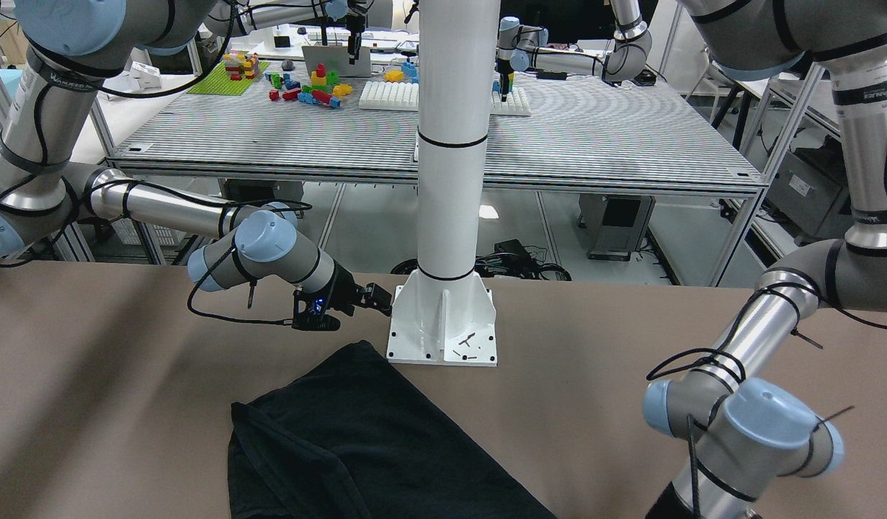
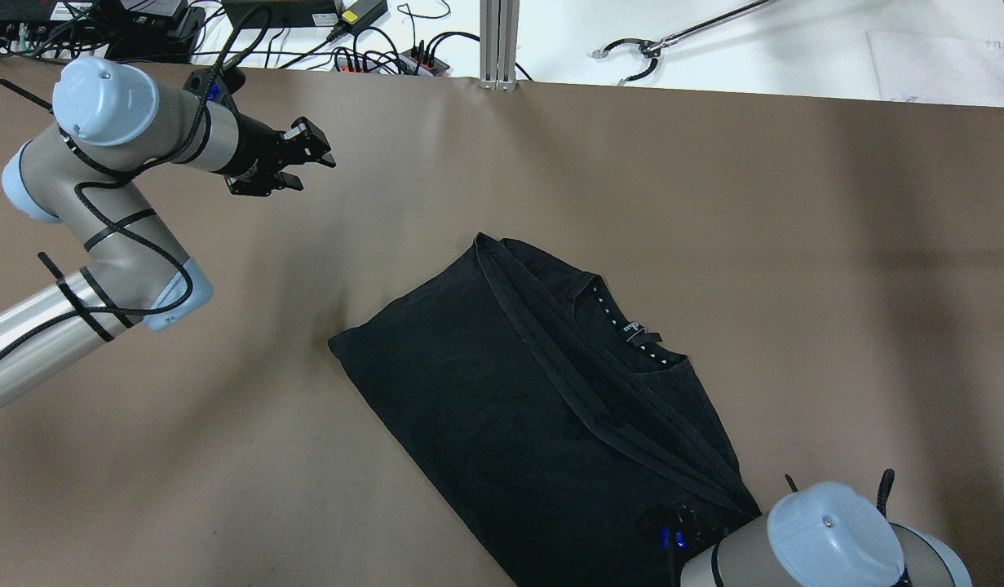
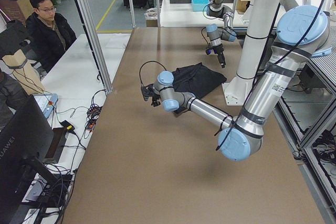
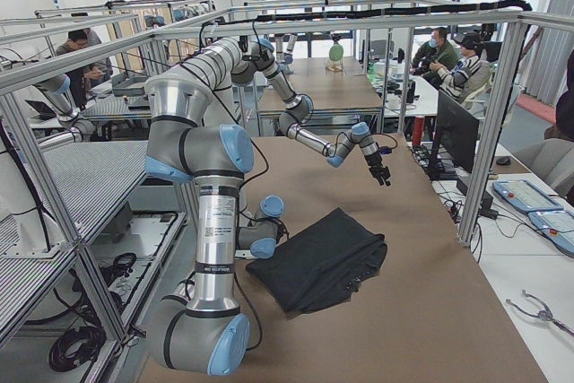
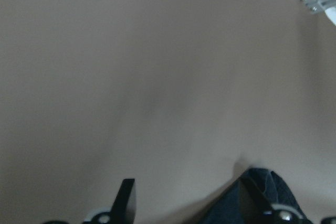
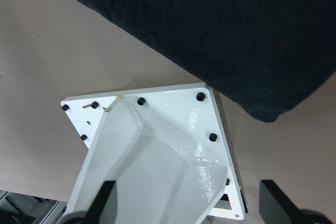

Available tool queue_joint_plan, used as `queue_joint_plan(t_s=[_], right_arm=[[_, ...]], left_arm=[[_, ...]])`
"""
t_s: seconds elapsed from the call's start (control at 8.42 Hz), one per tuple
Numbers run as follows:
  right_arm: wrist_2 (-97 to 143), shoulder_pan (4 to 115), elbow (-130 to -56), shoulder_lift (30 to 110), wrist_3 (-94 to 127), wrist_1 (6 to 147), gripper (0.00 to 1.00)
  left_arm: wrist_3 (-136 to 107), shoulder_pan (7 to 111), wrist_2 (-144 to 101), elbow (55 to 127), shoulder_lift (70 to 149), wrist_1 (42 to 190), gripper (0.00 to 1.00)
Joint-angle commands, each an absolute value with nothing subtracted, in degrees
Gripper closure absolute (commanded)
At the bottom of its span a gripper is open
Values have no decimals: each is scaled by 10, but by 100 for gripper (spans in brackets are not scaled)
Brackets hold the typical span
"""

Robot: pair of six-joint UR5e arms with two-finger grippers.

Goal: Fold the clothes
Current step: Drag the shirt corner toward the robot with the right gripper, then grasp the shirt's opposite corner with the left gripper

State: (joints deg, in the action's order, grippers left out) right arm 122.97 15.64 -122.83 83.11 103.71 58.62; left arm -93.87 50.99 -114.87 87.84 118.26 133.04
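Note:
The black garment [image 2: 534, 391] lies partly folded and slanted on the brown table, collar and label facing up; it also shows in the front view [image 1: 364, 440]. My left gripper [image 2: 310, 155] hangs open and empty over bare table, well apart from the garment's far corner. In the left wrist view its gripper [image 5: 186, 182] is spread wide, with a garment corner [image 5: 270, 187] by one finger. My right gripper [image 1: 377, 297] is open and empty beside the white pillar's base plate [image 1: 443, 324], just past the garment's edge [image 6: 210, 24].
The white pillar [image 1: 450, 144] stands on its bolted base plate [image 6: 173, 108] at the robot's side of the table. Cables and power strips [image 2: 371, 49] lie beyond the far edge. An operator [image 3: 47, 30] sits off the table's far side.

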Motion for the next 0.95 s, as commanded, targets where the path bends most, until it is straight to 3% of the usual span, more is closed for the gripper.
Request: queue_joint_plan(t_s=[0.0,0.24,0.83], right_arm=[[1215,194,-1228,821,1037,588,5],[1216,222,-1224,822,1036,592,5],[1216,255,-1219,817,1039,592,6]], left_arm=[[-991,434,-1117,968,1098,1333,25],[-1000,371,-1053,962,1098,1333,27],[-1001,326,-1011,947,1096,1333,27]])
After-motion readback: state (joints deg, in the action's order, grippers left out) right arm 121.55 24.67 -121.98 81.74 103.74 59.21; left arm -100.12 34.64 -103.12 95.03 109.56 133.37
